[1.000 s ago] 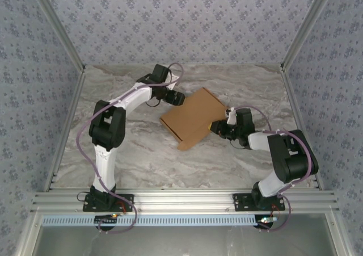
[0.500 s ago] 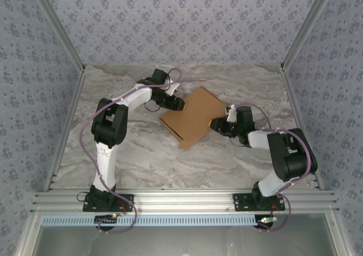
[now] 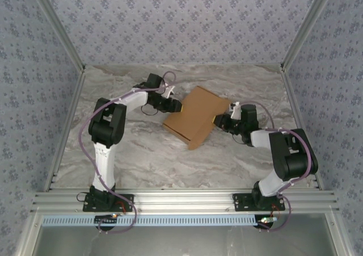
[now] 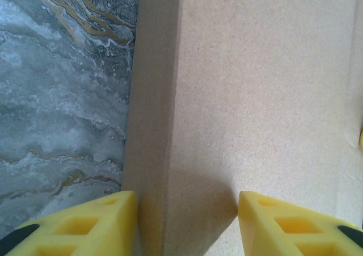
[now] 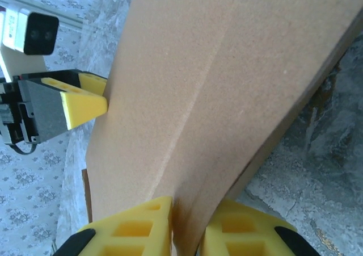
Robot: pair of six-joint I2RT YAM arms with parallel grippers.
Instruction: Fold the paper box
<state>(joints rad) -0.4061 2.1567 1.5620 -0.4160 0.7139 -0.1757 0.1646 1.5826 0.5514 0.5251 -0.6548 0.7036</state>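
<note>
Paper box [image 3: 197, 116] is folded flat and brown, with the marble table [image 3: 142, 154] under it. It sits skewed, one corner toward the arm bases.

Left gripper [image 3: 174, 104] is at the box's left edge. Its jaws are about half open and straddle that edge in the left wrist view, holding nothing. Its yellow fingers [image 4: 85, 225] are on either side of the box's side wall.

Right gripper [image 3: 220, 121] is at the box's right edge. Its fingers [image 5: 133, 227] are pinched onto a cardboard panel, which is raised off the table on that side.
</note>
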